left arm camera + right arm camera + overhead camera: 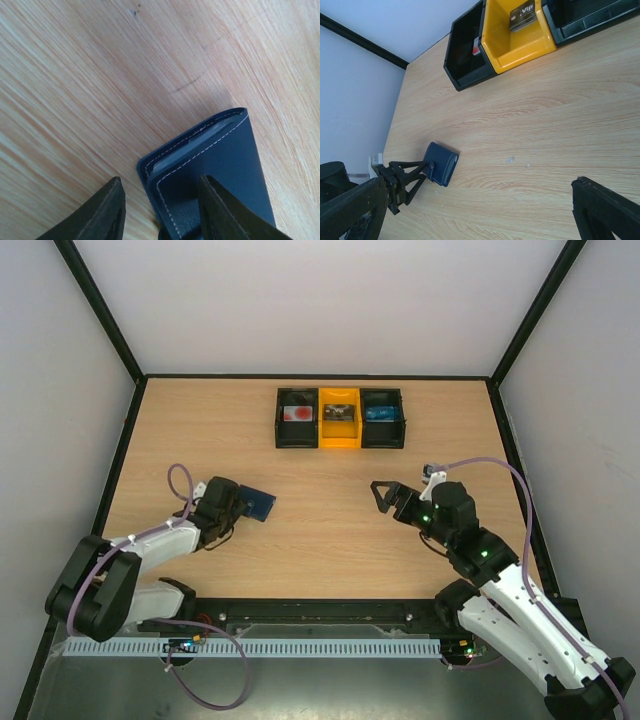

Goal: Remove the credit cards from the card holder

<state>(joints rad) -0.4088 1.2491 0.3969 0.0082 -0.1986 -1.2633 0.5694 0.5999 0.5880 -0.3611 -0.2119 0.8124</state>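
Straddling flat dark navy stitched card holder (220,160), left of the table's middle: left gripper (161,180), jaws apart, probably bracing; right gripper (380,498) spread, waiting.

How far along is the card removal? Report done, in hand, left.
Done: a card lies in each of three plastic bins, origin unclear. In hand: the open left gripper straddles an edge of the closed dark navy folding wallet; the right gripper hangs open, empty. Left: opening the wallet and pulling any cards inside.
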